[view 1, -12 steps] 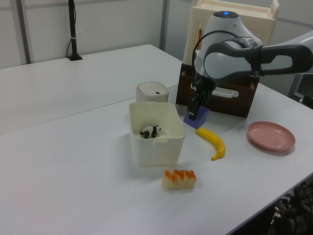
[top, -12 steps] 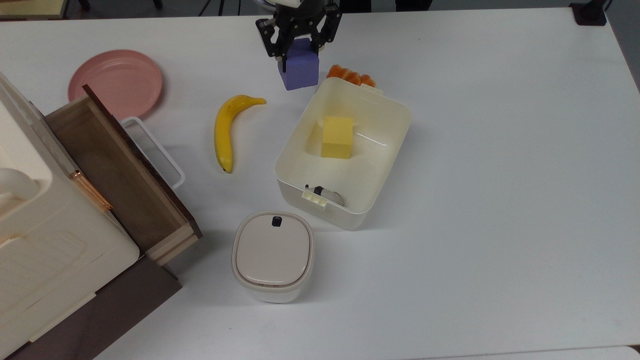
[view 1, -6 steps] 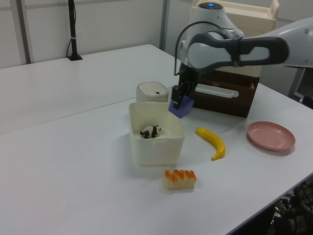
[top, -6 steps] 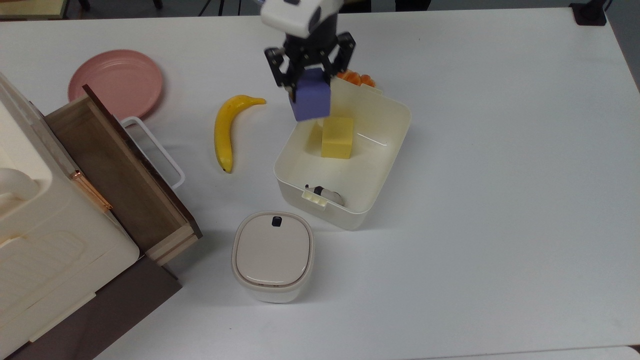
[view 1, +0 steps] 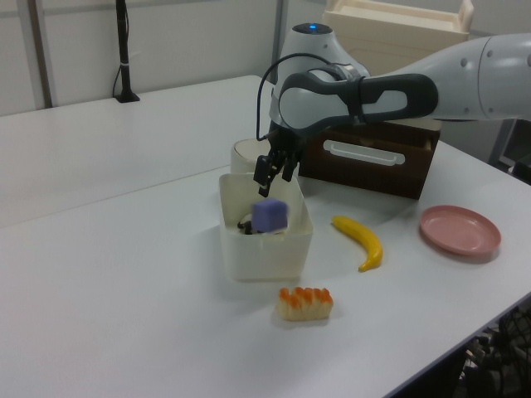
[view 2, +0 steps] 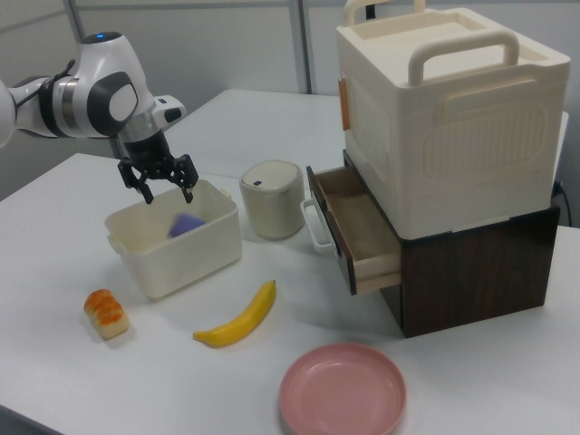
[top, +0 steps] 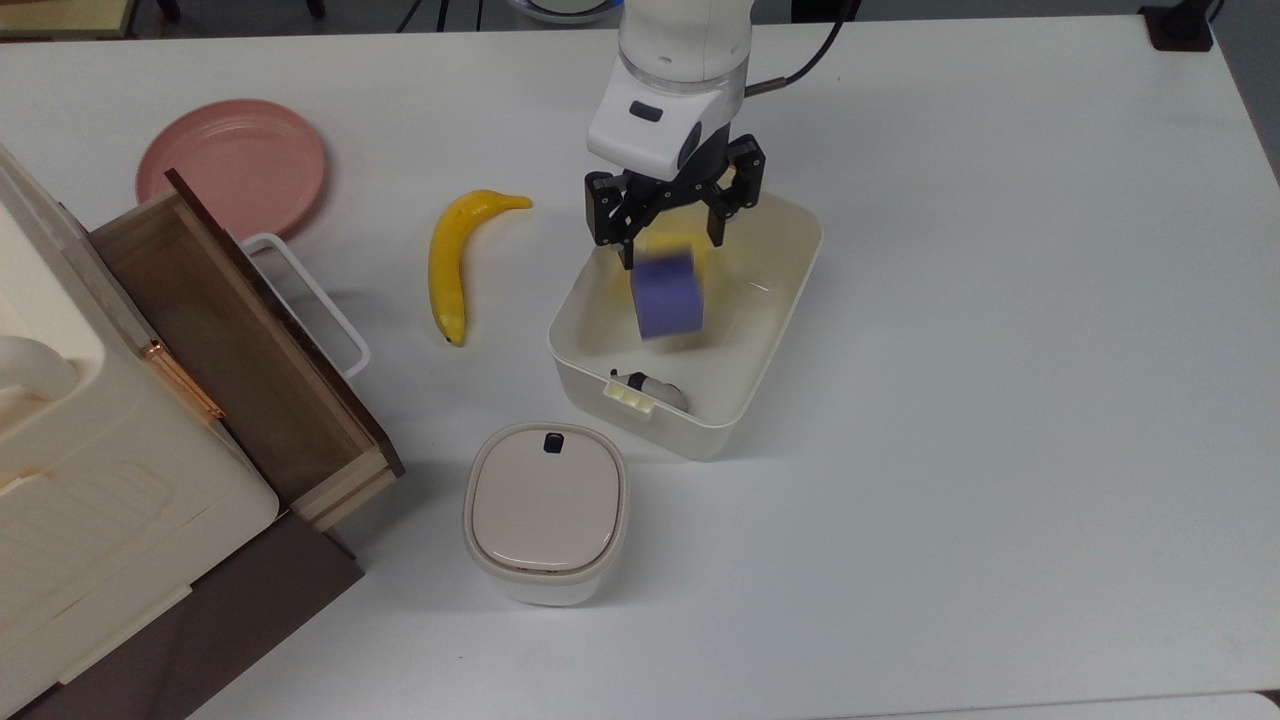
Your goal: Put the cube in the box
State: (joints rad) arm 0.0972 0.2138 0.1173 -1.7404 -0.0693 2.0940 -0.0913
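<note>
while the release step is judged to be in hand, things are listed left to right in the top view: a pink plate (top: 231, 165) at ten o'clock, a banana (top: 452, 262), then the box (top: 778, 330) at centre. the gripper (top: 672, 242) is held above it with fingers spread and nothing pinched. the cube (top: 667, 294) is seen blurred below the fingers, apart from them, within the box walls. next, only a straight lift clear of the rim is called for.

Gripper (view 2: 167, 188) spread open above the box (view 2: 172, 251) — cube (view 2: 186, 224) inside.
</note>
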